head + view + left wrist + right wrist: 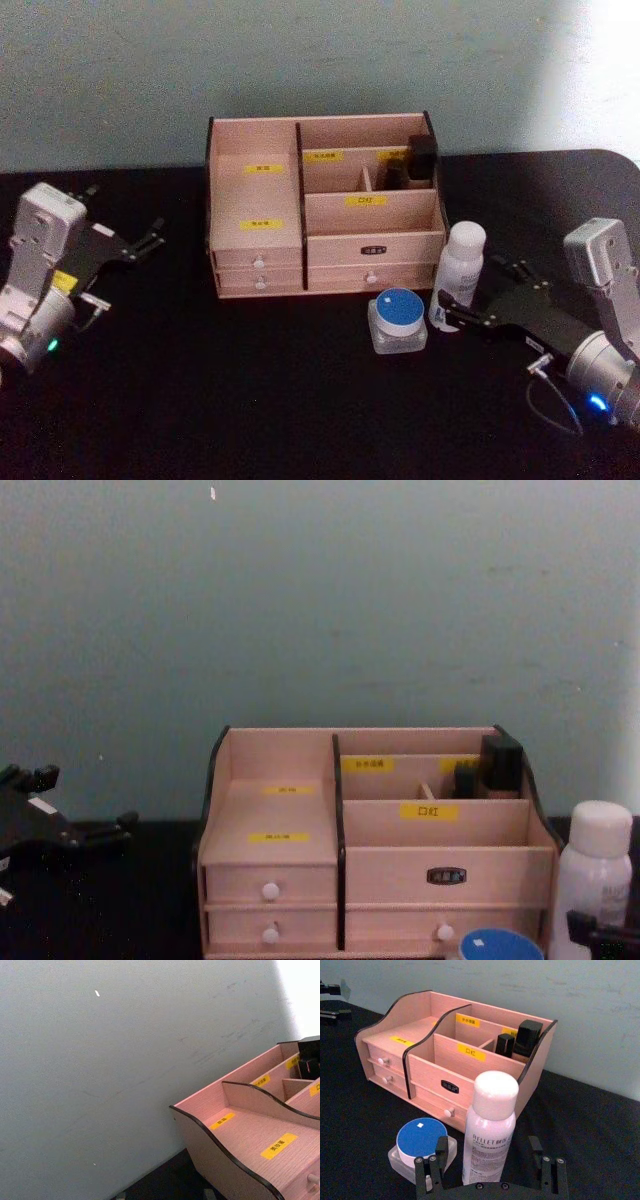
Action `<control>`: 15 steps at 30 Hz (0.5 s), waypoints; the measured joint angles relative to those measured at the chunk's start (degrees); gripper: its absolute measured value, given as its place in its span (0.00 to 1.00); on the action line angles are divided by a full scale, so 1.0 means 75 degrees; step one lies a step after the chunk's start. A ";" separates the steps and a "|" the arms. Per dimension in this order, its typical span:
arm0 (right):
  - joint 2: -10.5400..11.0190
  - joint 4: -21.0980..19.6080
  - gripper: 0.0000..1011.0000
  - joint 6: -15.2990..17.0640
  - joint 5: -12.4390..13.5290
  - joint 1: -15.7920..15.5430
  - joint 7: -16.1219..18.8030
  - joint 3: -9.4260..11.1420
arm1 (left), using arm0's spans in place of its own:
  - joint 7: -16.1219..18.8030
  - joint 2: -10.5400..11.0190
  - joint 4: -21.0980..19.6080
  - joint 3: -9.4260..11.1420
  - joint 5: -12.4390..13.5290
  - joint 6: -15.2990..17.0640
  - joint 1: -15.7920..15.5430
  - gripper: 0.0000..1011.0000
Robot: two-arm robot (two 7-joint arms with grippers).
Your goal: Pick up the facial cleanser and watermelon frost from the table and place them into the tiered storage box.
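Standing outside the box [445, 1067], unplaced: bottle [492, 1110] between the right gripper [487, 1152] open, empty jaws, jar [422, 1140] beside them; left gripper [152, 235] idle, open

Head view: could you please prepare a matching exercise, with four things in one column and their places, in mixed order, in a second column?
Things:
1. white bottle
2. blue-lidded jar
3. dark cosmetic bottles
4. left end effector

Places:
A. back right compartment of the tiered storage box
B. left of the box, apart from it
C. on the table, before the box's right drawers
D. beside the jar, at the open right end effector

Pairs: 1-D, 2-C, 3-A, 4-B.
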 joint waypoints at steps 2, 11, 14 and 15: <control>-0.0051 0.0051 0.99 0.0012 -0.0011 0.0022 0.0018 0.0005 | 0.0000 0.0000 0.0000 0.0000 0.0000 0.0000 0.0000 0.99; -0.0338 0.0362 0.99 0.0041 -0.0122 0.0267 0.0223 0.0049 | 0.0000 0.0000 0.0000 0.0000 0.0000 0.0000 0.0000 0.99; -0.0429 0.0445 0.99 0.0019 -0.0162 0.0345 0.0280 0.0083 | 0.0000 0.0000 0.0000 0.0000 0.0000 0.0000 0.0000 0.99; -0.0451 0.0466 0.99 0.0012 -0.0169 0.0361 0.0297 0.0092 | 0.0000 0.0000 0.0000 0.0000 0.0000 0.0000 0.0000 0.99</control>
